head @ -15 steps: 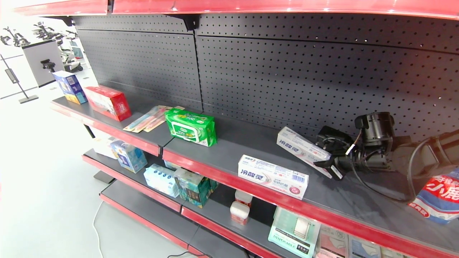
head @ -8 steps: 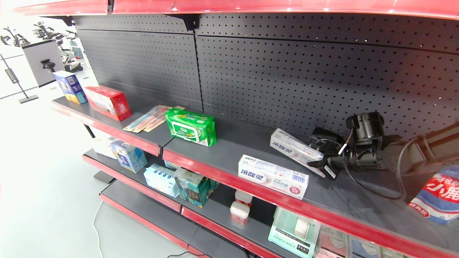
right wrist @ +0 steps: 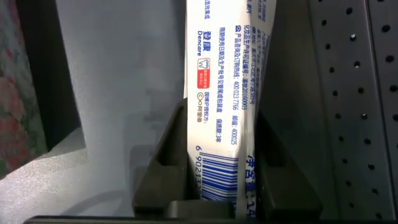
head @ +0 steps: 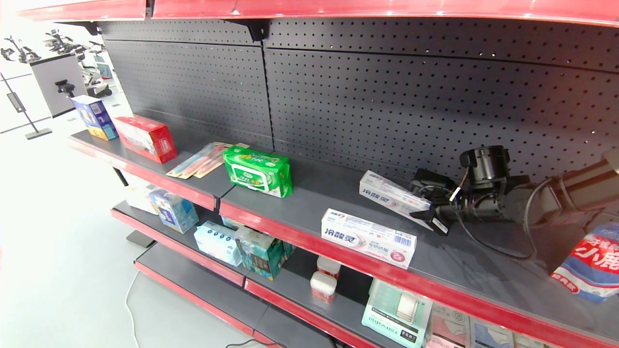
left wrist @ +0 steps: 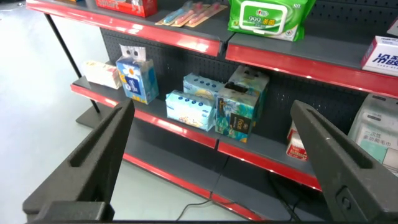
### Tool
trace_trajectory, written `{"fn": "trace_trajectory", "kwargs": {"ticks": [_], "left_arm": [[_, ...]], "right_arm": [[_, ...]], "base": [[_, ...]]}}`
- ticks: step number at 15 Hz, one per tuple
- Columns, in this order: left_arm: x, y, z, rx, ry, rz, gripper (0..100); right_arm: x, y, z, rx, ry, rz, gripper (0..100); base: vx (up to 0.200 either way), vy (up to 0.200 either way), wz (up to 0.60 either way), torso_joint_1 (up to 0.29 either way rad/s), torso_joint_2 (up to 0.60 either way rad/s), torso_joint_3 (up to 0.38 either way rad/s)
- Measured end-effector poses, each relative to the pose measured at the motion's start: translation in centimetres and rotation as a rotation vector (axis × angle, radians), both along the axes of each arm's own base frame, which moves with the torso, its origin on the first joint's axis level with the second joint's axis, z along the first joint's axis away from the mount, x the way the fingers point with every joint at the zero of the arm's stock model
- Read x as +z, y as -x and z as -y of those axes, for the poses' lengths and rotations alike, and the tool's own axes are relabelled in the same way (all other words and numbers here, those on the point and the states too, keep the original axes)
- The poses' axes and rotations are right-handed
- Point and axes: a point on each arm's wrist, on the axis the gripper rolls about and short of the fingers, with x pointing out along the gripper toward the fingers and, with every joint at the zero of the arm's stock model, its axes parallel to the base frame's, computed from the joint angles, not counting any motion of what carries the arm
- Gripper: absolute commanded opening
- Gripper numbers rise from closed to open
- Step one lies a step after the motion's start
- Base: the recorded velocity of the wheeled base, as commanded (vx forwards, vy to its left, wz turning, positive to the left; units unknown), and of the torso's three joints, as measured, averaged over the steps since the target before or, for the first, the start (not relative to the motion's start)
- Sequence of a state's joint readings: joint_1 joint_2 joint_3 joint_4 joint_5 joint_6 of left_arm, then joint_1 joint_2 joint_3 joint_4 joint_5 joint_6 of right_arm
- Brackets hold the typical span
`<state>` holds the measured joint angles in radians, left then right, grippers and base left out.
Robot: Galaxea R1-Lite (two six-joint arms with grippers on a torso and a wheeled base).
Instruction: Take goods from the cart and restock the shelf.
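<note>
Shelf surface: a dark grey shelf with a red front lip is running from the left of the frame down to the lower right, and a black pegboard is standing behind it.
Right gripper: sitting right of centre, its fingers are clamping one end of a toothpaste box.
Held box: lying slantwise over the back of the shelf, near the pegboard. I cannot tell whether it is touching the shelf.
Left gripper: its fingers are standing wide apart and holding nothing, in front of the lower shelves.
Front edge: a second toothpaste box is lying at centre along the red lip, apart from the held one.
Other stock: a green wipes pack, toothbrushes, a red carton and a blue carton are lining up toward the upper left; a blue and white bag is sitting at the right edge.
Room: a pale floor is showing at left and a grey board on a stand at upper left.
</note>
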<state>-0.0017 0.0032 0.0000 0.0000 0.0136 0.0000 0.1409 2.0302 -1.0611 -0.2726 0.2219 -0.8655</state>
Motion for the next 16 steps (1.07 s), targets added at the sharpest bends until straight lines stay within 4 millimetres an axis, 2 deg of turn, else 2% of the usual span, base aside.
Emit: {"fn": "trace_trajectory", "kwargs": {"ticks": [3, 8, 11, 16], "left_arm": [[0.0, 0.0, 0.0, 0.0, 0.0, 0.0, 100], [0.0, 0.0, 0.0, 0.0, 0.0, 0.0, 100], [0.0, 0.0, 0.0, 0.0, 0.0, 0.0, 100], [0.0, 0.0, 0.0, 0.0, 0.0, 0.0, 100]], "right_arm": [[-0.2, -0.2, 0.2, 0.003, 0.02, 0.005, 0], [-0.2, -0.3, 1.6, -0.021, 0.036, 0.009, 0], [-0.3, 0.3, 2.1, -0.025, 0.043, -0.029, 0], [-0.1, 0.6, 2.0, -0.026, 0.046, -0.031, 0]], "base": [[0.0, 0.0, 0.0, 0.0, 0.0, 0.0], [0.0, 0.0, 0.0, 0.0, 0.0, 0.0], [0.0, 0.0, 0.0, 0.0, 0.0, 0.0], [0.0, 0.0, 0.0, 0.0, 0.0, 0.0]]}}
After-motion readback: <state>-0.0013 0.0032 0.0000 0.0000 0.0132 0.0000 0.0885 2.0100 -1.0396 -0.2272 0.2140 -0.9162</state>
